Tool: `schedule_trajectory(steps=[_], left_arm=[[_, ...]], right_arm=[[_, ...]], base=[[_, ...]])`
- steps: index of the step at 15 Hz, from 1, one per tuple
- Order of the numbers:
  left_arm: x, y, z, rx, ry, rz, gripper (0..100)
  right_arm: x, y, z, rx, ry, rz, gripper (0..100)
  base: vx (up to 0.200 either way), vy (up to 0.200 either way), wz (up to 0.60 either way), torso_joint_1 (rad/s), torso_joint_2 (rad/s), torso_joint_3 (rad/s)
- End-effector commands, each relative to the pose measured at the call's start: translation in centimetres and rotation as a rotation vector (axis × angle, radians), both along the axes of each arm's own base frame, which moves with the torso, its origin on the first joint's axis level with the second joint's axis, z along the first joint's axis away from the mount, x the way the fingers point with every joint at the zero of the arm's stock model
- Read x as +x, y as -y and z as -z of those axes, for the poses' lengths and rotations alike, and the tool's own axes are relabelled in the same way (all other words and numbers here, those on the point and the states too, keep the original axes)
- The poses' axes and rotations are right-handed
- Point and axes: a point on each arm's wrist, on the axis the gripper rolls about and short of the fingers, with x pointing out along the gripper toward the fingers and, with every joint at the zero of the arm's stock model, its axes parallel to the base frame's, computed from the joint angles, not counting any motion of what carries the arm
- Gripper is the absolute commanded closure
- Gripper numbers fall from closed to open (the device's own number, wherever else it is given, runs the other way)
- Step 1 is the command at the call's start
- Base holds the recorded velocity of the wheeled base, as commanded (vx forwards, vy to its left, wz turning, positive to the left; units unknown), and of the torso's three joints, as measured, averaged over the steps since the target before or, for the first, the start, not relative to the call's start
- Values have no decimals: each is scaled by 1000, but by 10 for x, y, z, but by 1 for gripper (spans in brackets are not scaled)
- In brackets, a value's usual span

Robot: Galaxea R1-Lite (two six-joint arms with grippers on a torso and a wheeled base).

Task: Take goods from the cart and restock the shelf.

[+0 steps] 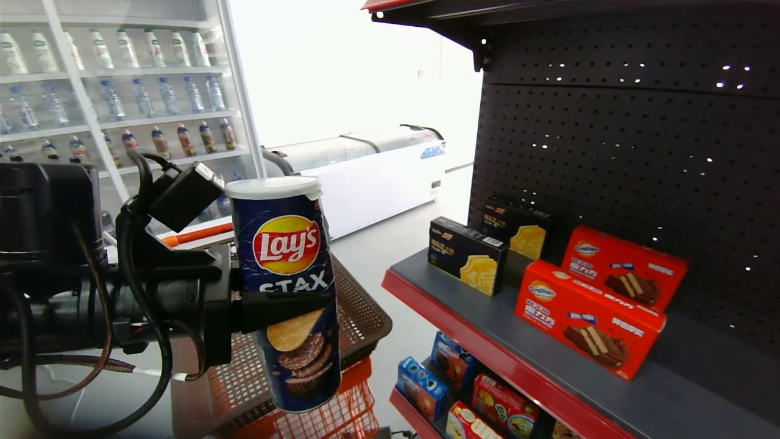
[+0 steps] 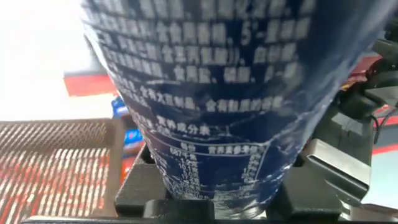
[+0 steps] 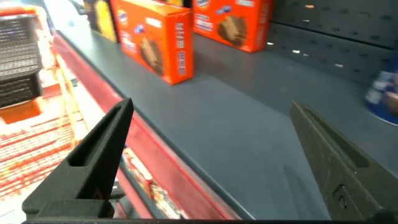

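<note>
Black-fingered, pinched the blue chip can (image 1: 286, 244) at mid-height with left gripper (image 1: 283, 305), upright above the red mesh cart (image 1: 359, 317). Held right gripper (image 3: 211, 106) spread wide over the grey shelf (image 3: 249, 130) near orange boxes (image 3: 155, 46). Could not identify the blue blur (image 3: 382, 93) at the shelf's cut-off end

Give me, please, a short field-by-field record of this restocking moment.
Left end effector: shut on the chip can, which is upright, by the cart
Right end effector: open, over a bare part of the shelf
Shelf stock: two red boxes, two black boxes
Task state: chip can not yet on the shelf
</note>
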Motion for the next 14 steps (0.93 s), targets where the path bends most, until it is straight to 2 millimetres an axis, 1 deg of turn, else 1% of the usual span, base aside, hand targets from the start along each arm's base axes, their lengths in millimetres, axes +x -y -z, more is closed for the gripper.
schedule_trajectory(steps=[1, 7, 14], left_arm=[[1, 1, 1, 1, -3, 1, 100], [0, 2, -1, -1, 3, 7, 100], [-7, 13, -2, -4, 9, 63, 100]], right_arm=[[0, 0, 0, 0, 1, 0, 0], [0, 0, 0, 0, 1, 0, 0], [0, 0, 0, 0, 1, 0, 0]], base=[[0, 0, -600, 2, -2, 2], [0, 0, -600, 3, 4, 4], [0, 0, -600, 2, 2, 2]])
